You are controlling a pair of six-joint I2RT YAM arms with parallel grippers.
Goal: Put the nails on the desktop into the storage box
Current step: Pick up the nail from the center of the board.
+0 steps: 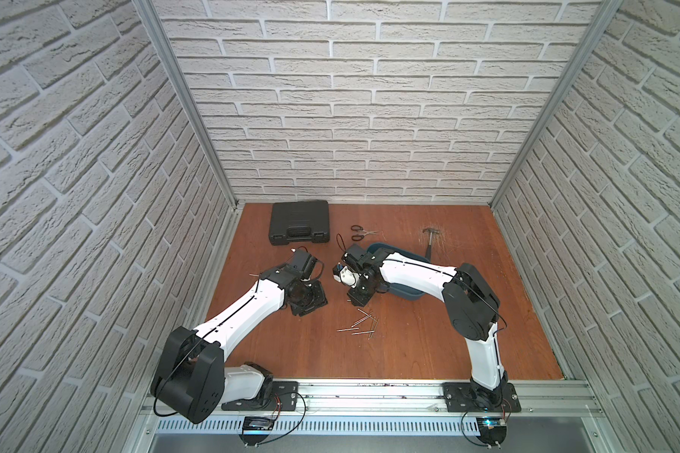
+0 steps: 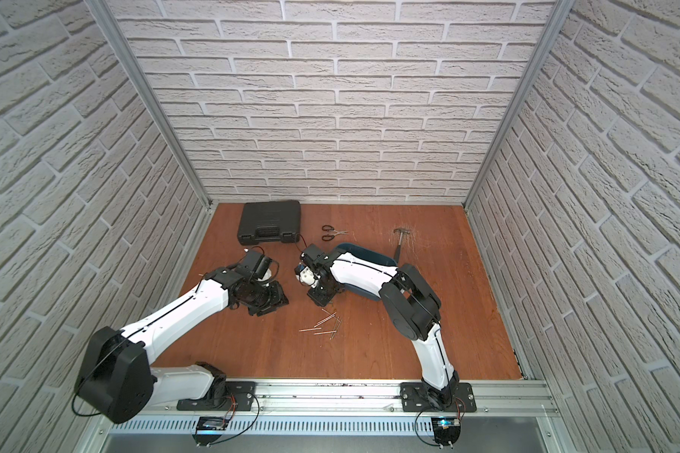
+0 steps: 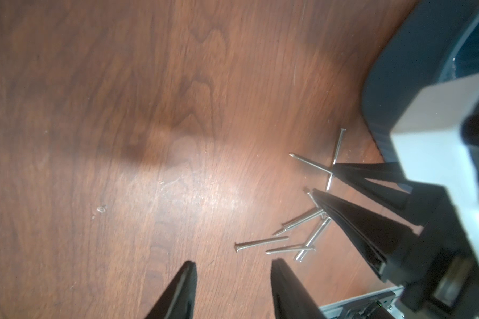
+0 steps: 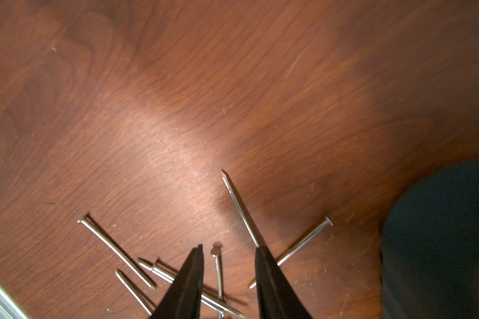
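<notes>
Several silvery nails (image 1: 360, 323) lie in a loose crossed pile on the reddish-brown desktop (image 1: 428, 345), toward the front of the middle. My right gripper (image 4: 230, 247) hangs over the pile's far edge, open. Its fingertips stand either side of one nail (image 4: 218, 272) without touching it. The left wrist view shows the same right gripper (image 3: 324, 178) above the nails (image 3: 302, 234). My left gripper (image 3: 233, 263) is open and empty, to the left of the pile over bare wood. The teal storage box (image 1: 413, 294) sits behind the pile, mostly hidden under my right arm.
A black hard-shell case (image 1: 300, 221) lies at the back left. Black-handled scissors (image 1: 360, 232) and a hammer (image 1: 430, 243) lie behind the box. An aluminium rail (image 1: 370, 386) runs along the desktop's front edge. Brick-patterned walls close in three sides.
</notes>
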